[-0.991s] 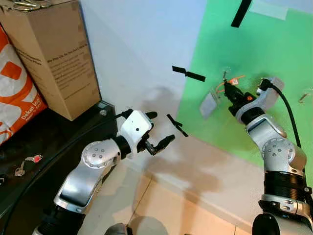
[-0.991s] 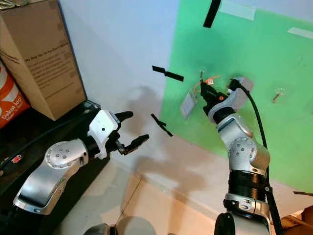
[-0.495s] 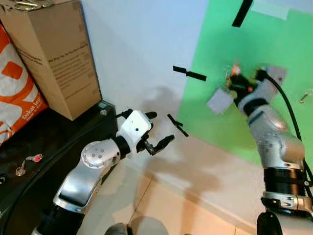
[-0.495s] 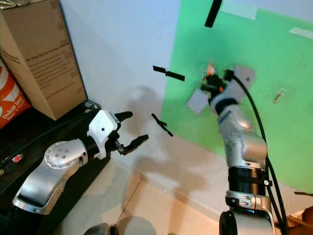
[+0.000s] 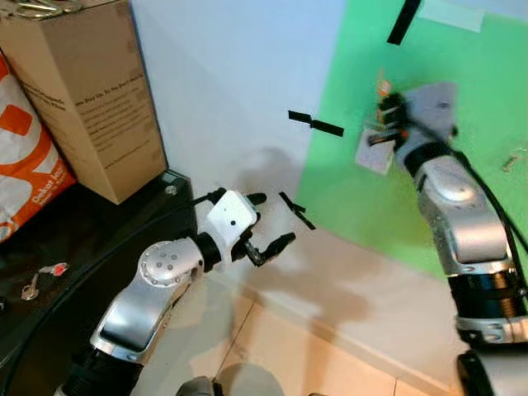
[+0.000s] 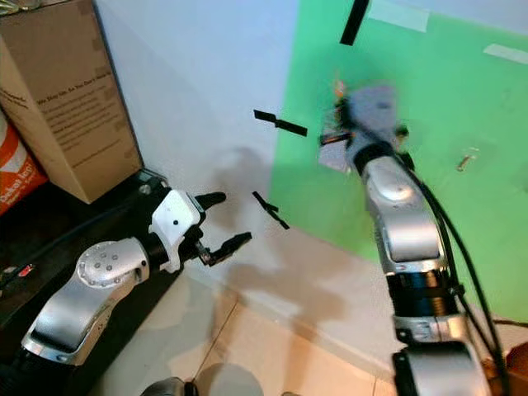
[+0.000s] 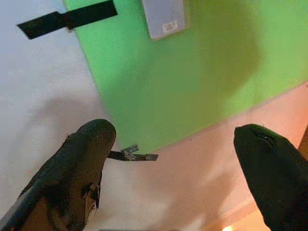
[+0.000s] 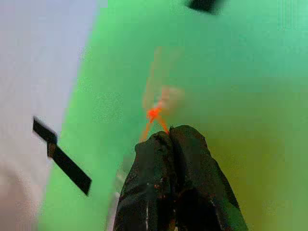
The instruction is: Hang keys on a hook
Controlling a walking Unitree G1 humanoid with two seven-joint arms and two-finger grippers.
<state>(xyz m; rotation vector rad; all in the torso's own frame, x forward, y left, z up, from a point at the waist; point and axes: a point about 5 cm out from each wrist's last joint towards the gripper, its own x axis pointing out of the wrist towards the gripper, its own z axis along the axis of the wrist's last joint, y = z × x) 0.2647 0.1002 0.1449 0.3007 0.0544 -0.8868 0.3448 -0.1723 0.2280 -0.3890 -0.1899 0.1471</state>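
My right gripper (image 5: 388, 106) is raised against the green sheet (image 5: 462, 198) on the wall, blurred by motion. It is shut on the orange cord (image 8: 154, 115) of a key set, and the set's grey tag (image 5: 375, 153) hangs just below the fingers (image 8: 187, 144). The hook beside the gripper is hidden behind it. A second small hook (image 5: 513, 158) sticks out of the sheet further right. My left gripper (image 5: 268, 224) is held out low before the white wall, open and with nothing in it; its wrist view shows the grey tag (image 7: 163, 17) up on the sheet.
A black table (image 5: 107, 239) at the left carries a cardboard box (image 5: 91, 91), an orange bag (image 5: 25, 157) and another small key set with a red tag (image 5: 41, 280). Black tape strips (image 5: 318, 125) mark the wall. Tiled floor lies below.
My right arm has swung upward along the green sheet, carrying the orange cord and grey tag higher. The left arm has stayed where it was.
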